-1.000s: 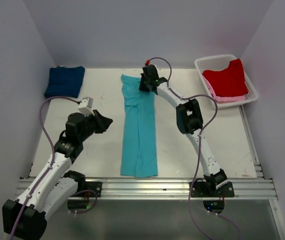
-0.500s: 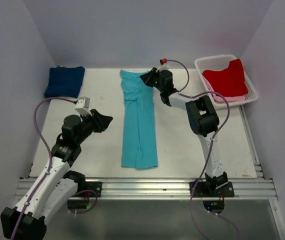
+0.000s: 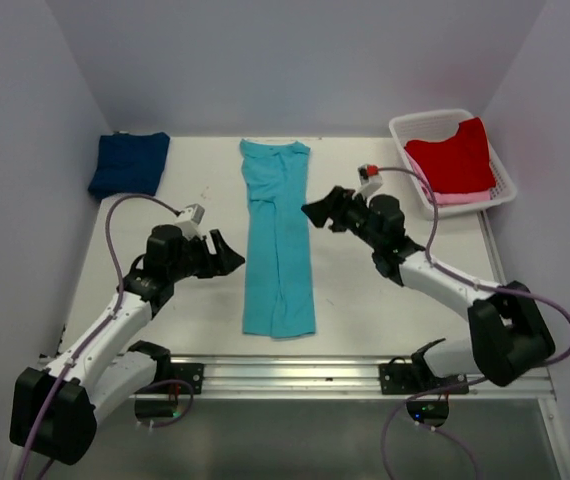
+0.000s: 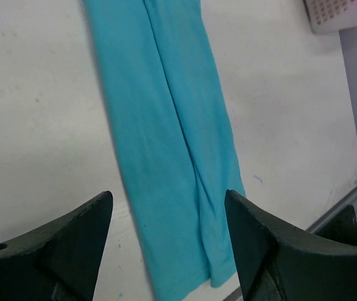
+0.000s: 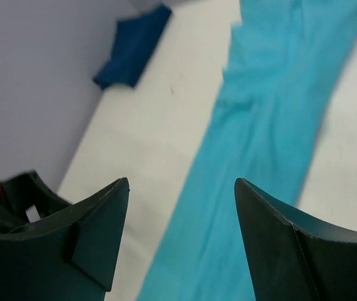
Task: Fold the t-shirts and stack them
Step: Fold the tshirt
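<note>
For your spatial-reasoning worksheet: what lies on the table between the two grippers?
The turquoise t-shirt, folded into a long strip, lies flat between the left gripper and the right gripper. The top external view shows it.

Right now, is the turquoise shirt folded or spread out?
Partly folded: the turquoise shirt lies as a long narrow strip, sides meeting down the middle.

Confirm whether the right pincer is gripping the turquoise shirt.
No, the right pincer is open with nothing between its fingers, and the turquoise shirt lies flat.
</note>
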### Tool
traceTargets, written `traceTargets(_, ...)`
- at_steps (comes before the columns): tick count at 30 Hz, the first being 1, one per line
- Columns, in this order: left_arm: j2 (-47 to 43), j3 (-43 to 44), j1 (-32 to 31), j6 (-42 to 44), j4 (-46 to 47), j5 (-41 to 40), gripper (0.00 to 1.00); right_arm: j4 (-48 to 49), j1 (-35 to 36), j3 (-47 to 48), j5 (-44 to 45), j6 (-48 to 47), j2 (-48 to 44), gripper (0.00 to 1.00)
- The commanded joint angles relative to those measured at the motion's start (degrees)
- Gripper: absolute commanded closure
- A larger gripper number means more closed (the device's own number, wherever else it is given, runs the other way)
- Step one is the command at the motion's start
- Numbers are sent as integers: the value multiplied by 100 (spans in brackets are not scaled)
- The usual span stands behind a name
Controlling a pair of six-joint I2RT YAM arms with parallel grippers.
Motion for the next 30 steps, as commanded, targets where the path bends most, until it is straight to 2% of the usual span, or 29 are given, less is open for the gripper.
traceTargets(1, -37, -217, -19, 30, -326, 1155, 23, -1670, 344, -1099, 241, 42, -1075, 27)
traceTargets(7, -880, -840, -10, -399, -809, 2270, 22, -3198, 1214, -2129, 295, 798, -2964, 27)
traceTargets(12, -1828, -1579, -19, -1007, -958, 2887, 19, -3578, 1654, -2866, 268, 1745, -4030, 27)
traceTargets(14, -2005, -2001, -10, -1157, -1054, 2906, 19, -3727, 1724, -3026, 285, 1976, -4276, 27)
traceTargets(16, -2138, -2221, -19, -1157, -1178, 2828, 19, -3911, 1873, -3105, 417, 2161, -4278, 28)
traceTargets(22, -1963, -2205, -19, -999, -1688, 2318, 21, -4281, 2330, -2930, 663, 2434, -3365, 30)
traceTargets(27, -1489, -2257, -19, -1016, -1381, 2098, 23, -4150, 2805, -2614, 944, 2601, -2434, 35)
traceTargets(30, -1295, -2336, -19, -1095, -1117, 1975, 25, -4035, 3016, -2543, 1085, 2680, -2204, 39)
